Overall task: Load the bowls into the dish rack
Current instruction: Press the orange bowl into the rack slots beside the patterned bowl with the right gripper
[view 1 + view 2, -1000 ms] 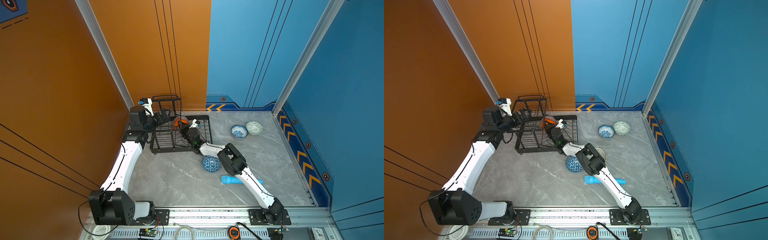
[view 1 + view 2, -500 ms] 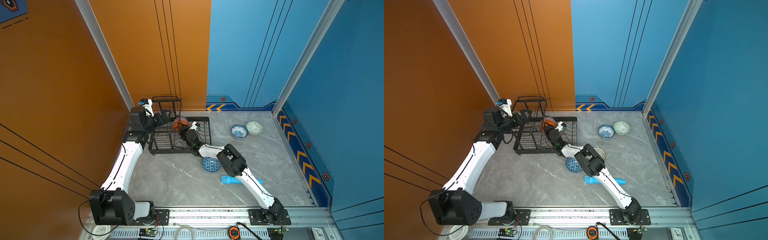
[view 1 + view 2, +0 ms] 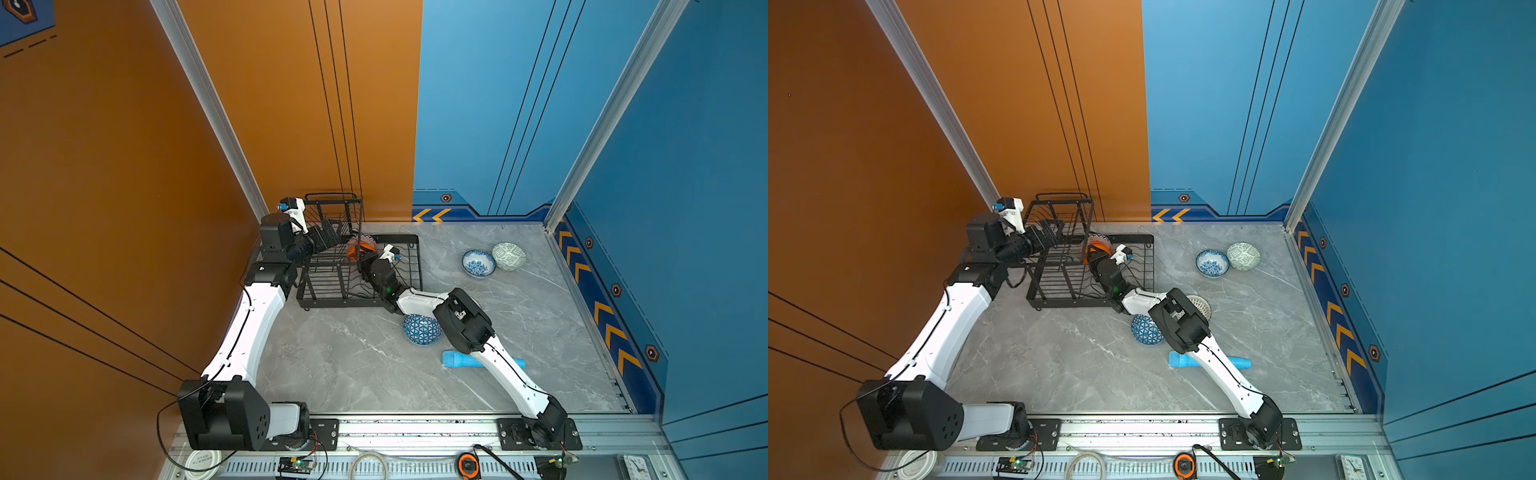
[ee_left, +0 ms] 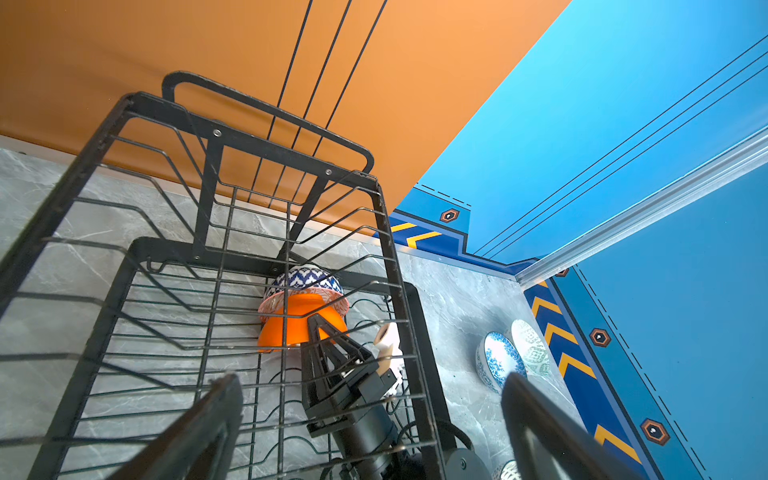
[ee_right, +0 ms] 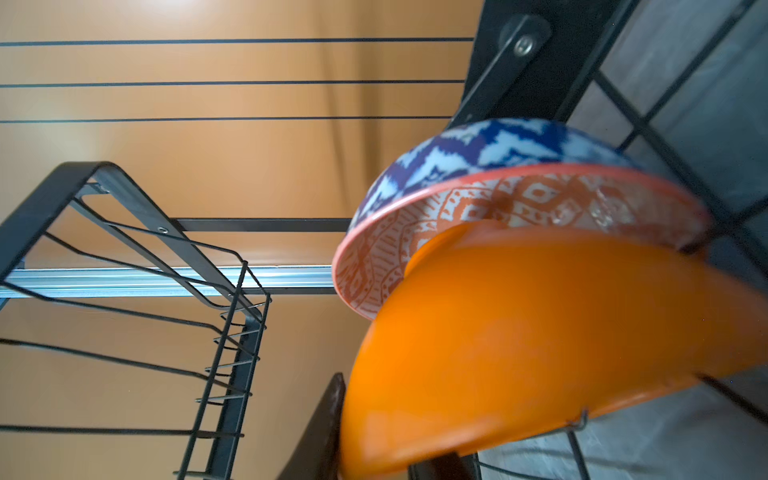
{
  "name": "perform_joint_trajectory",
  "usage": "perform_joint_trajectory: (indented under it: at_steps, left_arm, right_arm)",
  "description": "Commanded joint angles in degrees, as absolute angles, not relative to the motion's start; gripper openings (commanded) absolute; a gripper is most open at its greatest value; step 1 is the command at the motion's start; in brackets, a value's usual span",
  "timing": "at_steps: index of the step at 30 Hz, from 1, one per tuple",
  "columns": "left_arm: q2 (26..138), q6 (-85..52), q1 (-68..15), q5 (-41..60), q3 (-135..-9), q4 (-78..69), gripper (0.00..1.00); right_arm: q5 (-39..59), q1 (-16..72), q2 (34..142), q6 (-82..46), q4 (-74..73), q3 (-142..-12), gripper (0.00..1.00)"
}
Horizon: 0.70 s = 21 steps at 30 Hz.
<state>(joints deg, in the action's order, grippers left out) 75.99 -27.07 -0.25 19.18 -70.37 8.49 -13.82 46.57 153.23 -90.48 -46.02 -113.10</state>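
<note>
Bowls in rack: a glossy plain orange round bowl (image 3: pixel 357 252) stands on edge, overlapping an orange-and-white diamond-patterned bowl (image 3: pixel 365 240). Both sit in the lower tray, just left of frame centre in both top views.
Dish rack: a black wire two-tier rack (image 3: pixel 332 291), left of centre against the orange wall.
Right gripper (image 4: pixel 321 329): black jaws straddle the plain orange bowl's rim. Whether they press it cannot be told.
Left gripper (image 3: pixel 330 233): jaws spread wide, holding nothing, at the rack's raised basket.
Bowls on table: a blue triangle-patterned bowl (image 3: pixel 422 329) lies dome side up at centre. A white-and-blue floral bowl (image 3: pixel 478 262) sits just beside a pale green patterned bowl (image 3: pixel 508 256), right of centre. A white dark-dotted bowl (image 3: pixel 1201 305) is mostly hidden behind the right arm.
Other: a light blue cylinder (image 3: pixel 457 360) lies below centre.
</note>
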Motion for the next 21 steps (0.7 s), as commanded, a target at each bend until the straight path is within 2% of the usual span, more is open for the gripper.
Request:
perform_joint_trajectory:
  at_steps: [1,11,14,21]
  left_arm:
    - [75.30,-27.37,0.40,20.26,-69.61,8.09,0.98]
    - [75.26,-27.58,0.26,20.48,-69.66,8.09,0.98]
    - [75.21,-27.59,0.26,20.47,-69.58,8.10,0.98]
    - [75.22,-27.67,0.26,20.55,-69.63,8.09,0.98]
  right_arm:
    - [-14.20,48.10,151.24,-90.26,-42.53,-111.97,0.28]
    - [-13.75,47.98,149.59,-89.47,-42.99,-110.66,0.33]
    - [-13.56,47.89,149.24,-89.31,-42.98,-110.42,0.38]
    - [-13.21,47.80,148.22,-88.95,-43.23,-109.89,0.39]
